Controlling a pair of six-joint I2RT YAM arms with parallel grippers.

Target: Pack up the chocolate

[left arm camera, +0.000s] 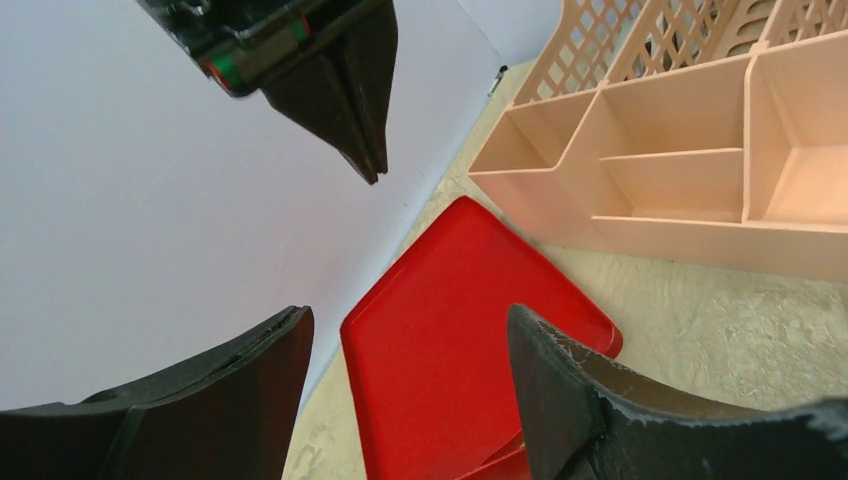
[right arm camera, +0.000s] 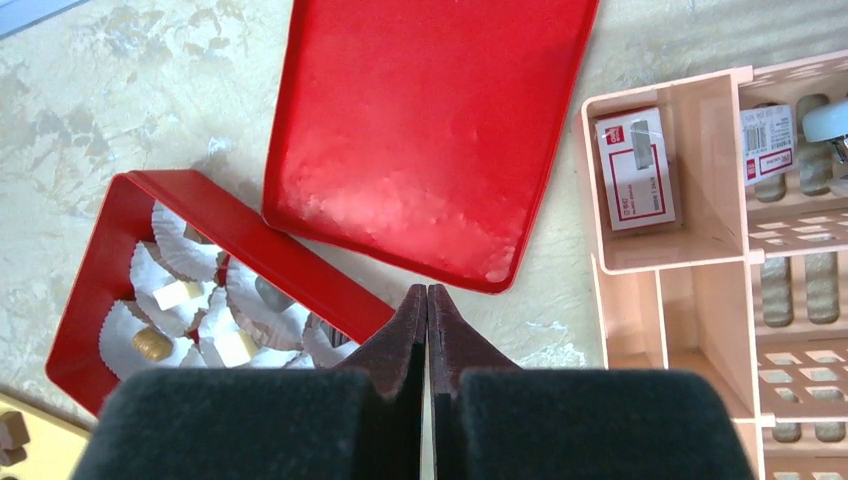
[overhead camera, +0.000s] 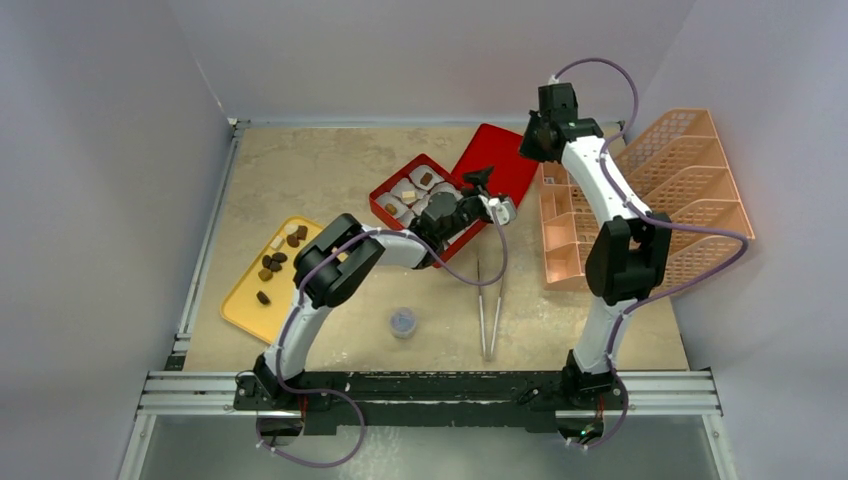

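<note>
Beige marbled tabletop fills our overhead view. Nearest us, at six o'clock, we see a grey cap and tweezers. Most chocolate sits on the yellow tray at nine; some fills liners in the red box at twelve. The left end effector hovers there, fingers wide, empty. Farther off, the right end effector is pinched closed.

One yellow tray carries about nine chocolate lumps, mostly dark brown; one red box shows at least three more among several white paper liners; one red lid; one peach organiser; one grey-blue cap; one pair of tweezers.
</note>
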